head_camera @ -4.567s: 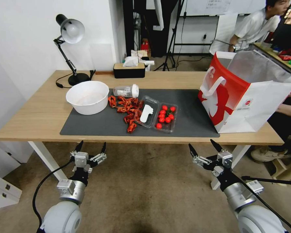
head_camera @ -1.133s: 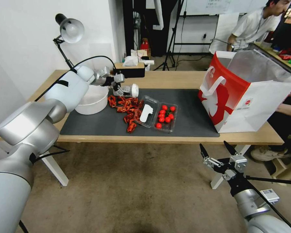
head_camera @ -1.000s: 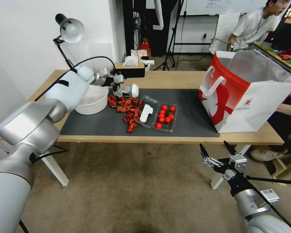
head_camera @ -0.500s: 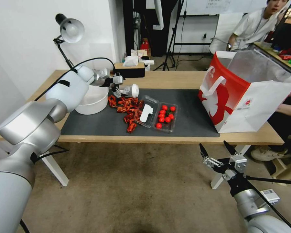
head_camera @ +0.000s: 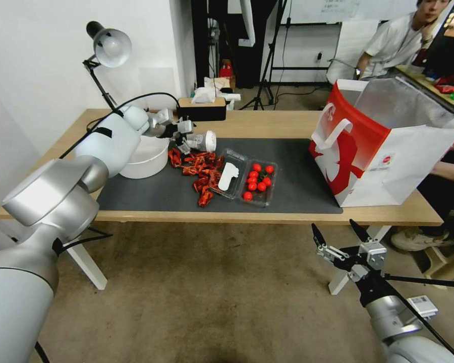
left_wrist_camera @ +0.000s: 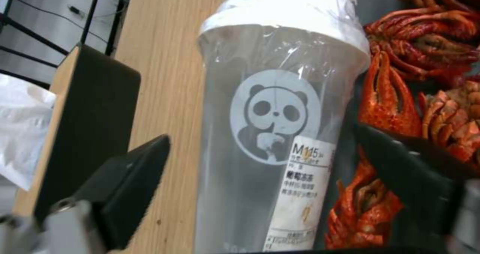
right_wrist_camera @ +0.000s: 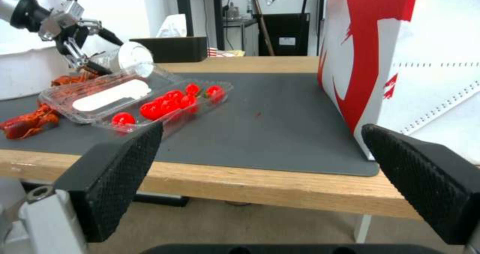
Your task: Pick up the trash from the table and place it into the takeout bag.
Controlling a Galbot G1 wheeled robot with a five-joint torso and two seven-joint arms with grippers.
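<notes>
Left edge: I am seeing the white bowl (head_camera: 145,151) sitting at the left end of the dark mat (head_camera: 297,186), with bare table (head_camera: 60,166) lying beyond it toward the lamp (head_camera: 108,50).
Left gripper (head_camera: 185,135): I am holding it over the clear cup (head_camera: 201,141), jaws spread, one finger (left_wrist_camera: 125,179) on either side and neither one touching.
Cup axis: it is lying on its side at the mat's back edge, long axis running left to right, white lid (head_camera: 211,141) pointing toward the takeout bag (head_camera: 383,146).
Change: since half a second ago my left arm is sitting a little farther right and nearer the cup's lid; the cup is staying put.
Middle: crayfish shells (head_camera: 199,171) are crowding the cup's near side; the clear tomato tray (head_camera: 247,181) is lying next to them.
Open room: bare mat is stretching between tray and bag.
Right edge: the bag is standing open at the table's right end.
Right gripper (head_camera: 342,241): it is hanging below the table's front edge, jaws spread, empty.
</notes>
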